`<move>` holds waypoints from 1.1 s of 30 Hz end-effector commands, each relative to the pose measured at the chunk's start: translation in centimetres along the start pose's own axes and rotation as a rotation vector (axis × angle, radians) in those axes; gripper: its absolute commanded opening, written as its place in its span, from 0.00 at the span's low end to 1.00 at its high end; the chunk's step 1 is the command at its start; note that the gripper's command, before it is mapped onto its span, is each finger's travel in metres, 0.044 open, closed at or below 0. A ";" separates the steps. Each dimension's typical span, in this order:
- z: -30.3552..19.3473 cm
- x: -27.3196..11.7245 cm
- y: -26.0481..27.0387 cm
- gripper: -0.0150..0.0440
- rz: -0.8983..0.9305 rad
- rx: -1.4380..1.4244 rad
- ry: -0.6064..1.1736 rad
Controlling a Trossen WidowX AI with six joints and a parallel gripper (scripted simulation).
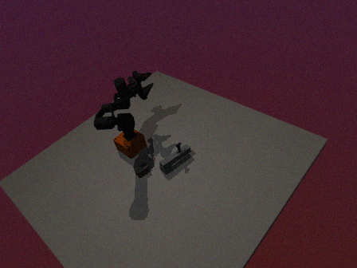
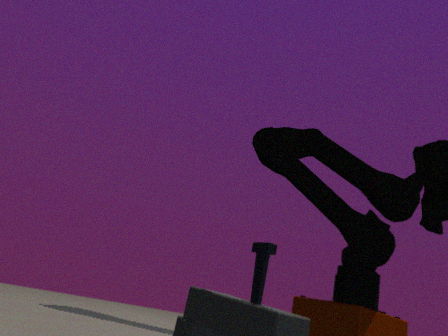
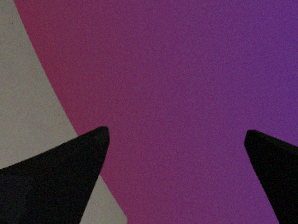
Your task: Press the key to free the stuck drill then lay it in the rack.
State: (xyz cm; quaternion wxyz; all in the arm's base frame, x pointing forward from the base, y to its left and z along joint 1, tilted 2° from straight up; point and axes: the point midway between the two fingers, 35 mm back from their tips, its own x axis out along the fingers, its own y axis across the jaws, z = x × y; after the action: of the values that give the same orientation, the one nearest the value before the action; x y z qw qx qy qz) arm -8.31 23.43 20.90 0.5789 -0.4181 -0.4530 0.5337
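Observation:
My gripper point(image 1: 151, 79) point(image 3: 177, 135) is open and empty, raised high on the far side of the orange base, away from the fixture. In the exterior view it is cut off by the right edge. A long grey block point(image 1: 171, 163) point(image 2: 230, 312) stands on the table. A dark upright post with a wider flat head point(image 1: 178, 147) point(image 2: 260, 277) rises from its top; I cannot tell whether it is the key or the drill. A small dark low object point(image 1: 143, 171) lies beside the block, possibly the rack; shadow hides its shape. No task object shows in the wrist view.
The orange box point(image 1: 130, 144) point(image 2: 340, 317) under the arm stands close to the block and the dark low object. The pale table top point(image 1: 239, 179) ends in open edges. The light is dim, and the arm's shadows fall around the objects.

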 end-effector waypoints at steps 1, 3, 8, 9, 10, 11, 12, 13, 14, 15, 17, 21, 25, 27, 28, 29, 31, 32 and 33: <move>0.0 0.0 0.0 0.89 0.000 0.000 0.000; 0.0 0.0 0.0 0.80 0.000 0.000 0.000; 0.0 0.0 0.0 0.58 0.000 0.000 0.000; -0.1 0.1 0.0 0.53 0.003 0.002 0.005; -0.3 0.5 0.0 0.49 0.014 0.009 0.021; -0.7 1.2 0.1 0.44 0.032 0.021 0.048; -1.3 1.9 0.2 0.40 0.054 0.037 0.082; -2.0 2.7 0.3 0.35 0.076 0.056 0.119; -2.7 3.4 0.4 0.31 0.098 0.077 0.157; -3.6 4.1 0.6 0.26 0.121 0.100 0.197; -5.4 5.4 0.9 0.25 0.164 0.154 0.282; -9.8 7.2 1.5 0.25 0.242 0.288 0.472; -14.9 8.0 2.1 0.25 0.298 0.458 0.687; -17.6 7.9 2.4 0.25 0.315 0.556 0.803; -18.9 7.7 2.5 0.25 0.321 0.608 0.863; -20.3 7.5 2.5 0.25 0.311 0.663 0.921; -23.0 6.8 2.5 0.25 0.285 0.774 1.038; -24.3 6.4 2.5 0.25 0.269 0.829 1.095; -25.4 6.0 2.5 0.25 0.254 0.876 1.142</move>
State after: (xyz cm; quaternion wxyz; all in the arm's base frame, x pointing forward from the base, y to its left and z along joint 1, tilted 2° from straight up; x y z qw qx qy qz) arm 13.29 30.31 13.30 0.7512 -0.4446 0.1612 0.4606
